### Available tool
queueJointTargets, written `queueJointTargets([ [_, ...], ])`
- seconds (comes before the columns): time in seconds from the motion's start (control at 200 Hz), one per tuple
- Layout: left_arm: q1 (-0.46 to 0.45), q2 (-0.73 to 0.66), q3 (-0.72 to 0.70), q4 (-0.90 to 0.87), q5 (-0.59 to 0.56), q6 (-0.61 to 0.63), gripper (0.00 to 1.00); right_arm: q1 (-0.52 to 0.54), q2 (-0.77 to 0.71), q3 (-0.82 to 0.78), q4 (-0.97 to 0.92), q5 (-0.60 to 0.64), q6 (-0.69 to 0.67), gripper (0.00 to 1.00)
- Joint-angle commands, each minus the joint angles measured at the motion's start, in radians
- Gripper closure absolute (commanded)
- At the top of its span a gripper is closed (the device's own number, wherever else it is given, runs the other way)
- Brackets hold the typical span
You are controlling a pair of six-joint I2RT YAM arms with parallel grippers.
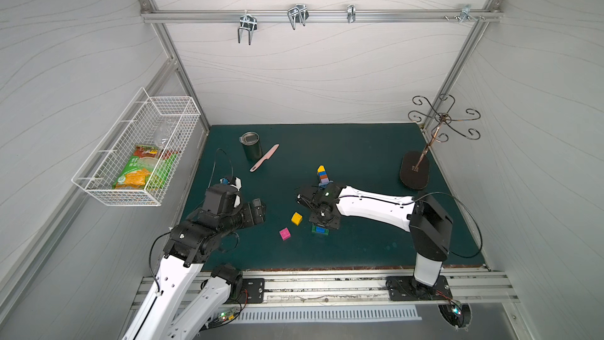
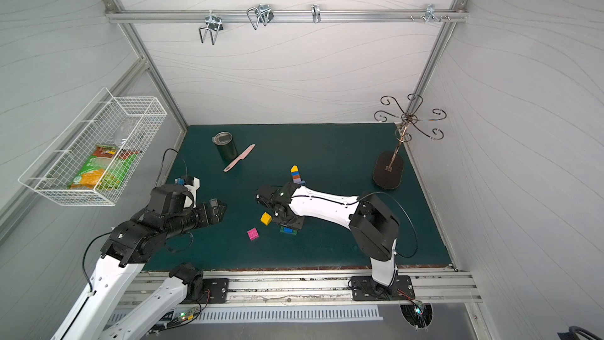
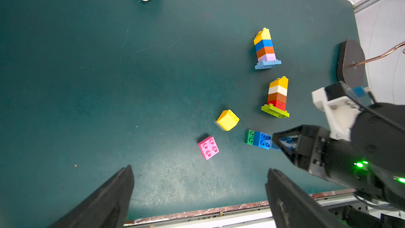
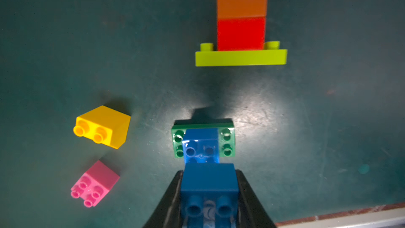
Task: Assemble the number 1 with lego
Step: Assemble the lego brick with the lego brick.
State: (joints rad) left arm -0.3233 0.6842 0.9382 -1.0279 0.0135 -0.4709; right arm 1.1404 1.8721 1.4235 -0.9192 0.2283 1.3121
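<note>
- Gripping the held blue brick (image 4: 209, 183) by its sides, the right pincer (image 4: 209, 172) is standing only part-way open, jaws pressed against the brick.
- That brick is hanging just over the green long brick (image 4: 228, 141). The green one is lying flat on the bench (image 3: 87, 84) and carrying the seated blue brick (image 4: 201, 148) on its middle studs. The close view is blurring, so I cannot tell whether the two blue bricks are touching.
- The left pincer (image 3: 199, 169) is hovering wide open and empty over bare bench, near the pink brick (image 3: 208, 148).
- The front edge (image 3: 197, 212) is running close by the brick cluster. Open room is lying toward the far wall, and between the bricks and the stand (image 1: 414, 171).
- Counting now:
  - two towers, the light-blue-based tower (image 3: 265, 49) and the lime-based tower (image 3: 277, 97)
  - two loose square bricks, the pink one and the yellow brick (image 3: 228, 119)
  - one green long brick
  - two blue bricks outside the towers
  - one knife (image 1: 264, 157)
  - two pincers
- In both top views the right arm (image 1: 372, 206) is hiding the lime-based tower. The left wrist view is showing it whole, and the right wrist view is showing only its lower layers.
- Only the top views are showing the tumbler (image 1: 251, 148) whole.
</note>
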Motion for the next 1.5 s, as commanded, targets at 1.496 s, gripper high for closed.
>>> queueJointTargets([
  [1.496,0.002,-0.003,0.01,0.054,0.015,0.017,0.01,-0.031,0.164,-0.051,0.065,-0.071,-0.11,1.0],
])
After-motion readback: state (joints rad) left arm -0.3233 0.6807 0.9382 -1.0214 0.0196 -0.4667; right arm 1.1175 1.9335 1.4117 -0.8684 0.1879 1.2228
